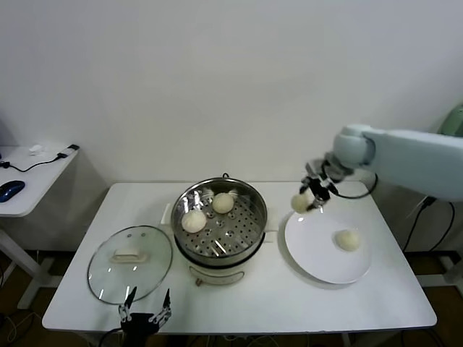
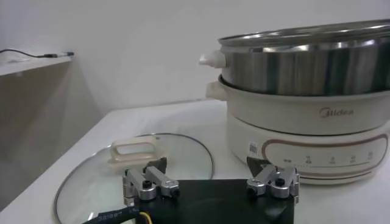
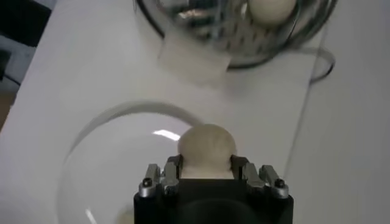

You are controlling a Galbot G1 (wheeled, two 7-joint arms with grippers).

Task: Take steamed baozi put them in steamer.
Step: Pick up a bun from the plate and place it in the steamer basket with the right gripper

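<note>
The right gripper (image 1: 316, 196) hangs in the air above the far left rim of the flat round white plate (image 1: 318, 264), between that plate and the steamer, its two fingers clamped on a small round cream-white steamed bun (image 1: 301, 203). In the right wrist view the same bun (image 3: 206, 148) sits squeezed between the metal fingers (image 3: 163, 176), with the plate's rim (image 3: 79, 137) below it and the steamer's edge (image 3: 304, 36) farther off.

The round shiny stainless-steel steamer (image 1: 249, 235) with its perforated tray stands on a cream-white base at the middle of the white table (image 1: 376, 303). Two buns lie on the tray toward its far left side: one (image 1: 194, 221) nearer the left wall, the other (image 1: 223, 203) just behind it and apart from it. A fourth bun (image 1: 348, 240) rests on the plate, right of its centre.

The round glass lid (image 1: 108, 278) with a cream handle lies flat on the table left of the steamer. The left gripper (image 1: 145, 306) is parked low at the table's near edge, by the lid's front rim, its fingers spread apart and holding nothing; in the left wrist view (image 2: 210, 185) the lid (image 2: 183, 152) and the steamer's base (image 2: 317, 149) lie beyond it
</note>
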